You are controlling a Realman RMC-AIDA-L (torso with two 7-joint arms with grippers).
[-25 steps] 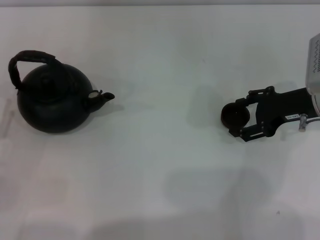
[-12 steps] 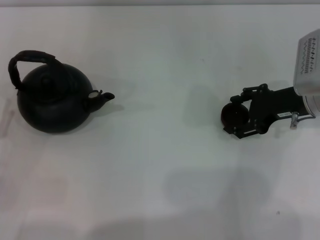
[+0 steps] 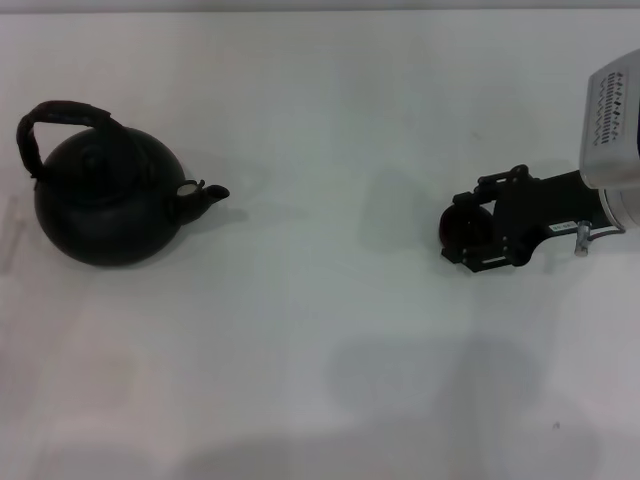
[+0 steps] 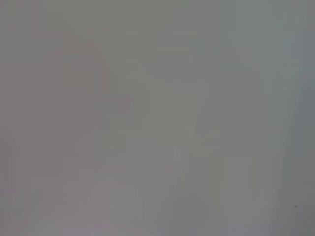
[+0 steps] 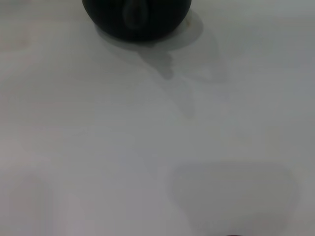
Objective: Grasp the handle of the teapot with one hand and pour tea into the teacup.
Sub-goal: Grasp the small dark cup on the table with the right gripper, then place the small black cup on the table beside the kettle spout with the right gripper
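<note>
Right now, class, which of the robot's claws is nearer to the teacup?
Right. The right claw sits around the teacup on the table's right side. The left claw appears in no view.

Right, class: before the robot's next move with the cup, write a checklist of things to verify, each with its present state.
1. Right gripper closed around the teacup: ok, as far as the head view shows.
2. Teacup upright: cannot tell.
3. Teapot standing upright on the table: ok.
4. Handle free to grasp: ok.
5. Spout facing the cup's side: ok.
6. Left gripper ready: cannot tell, not in view.
</note>
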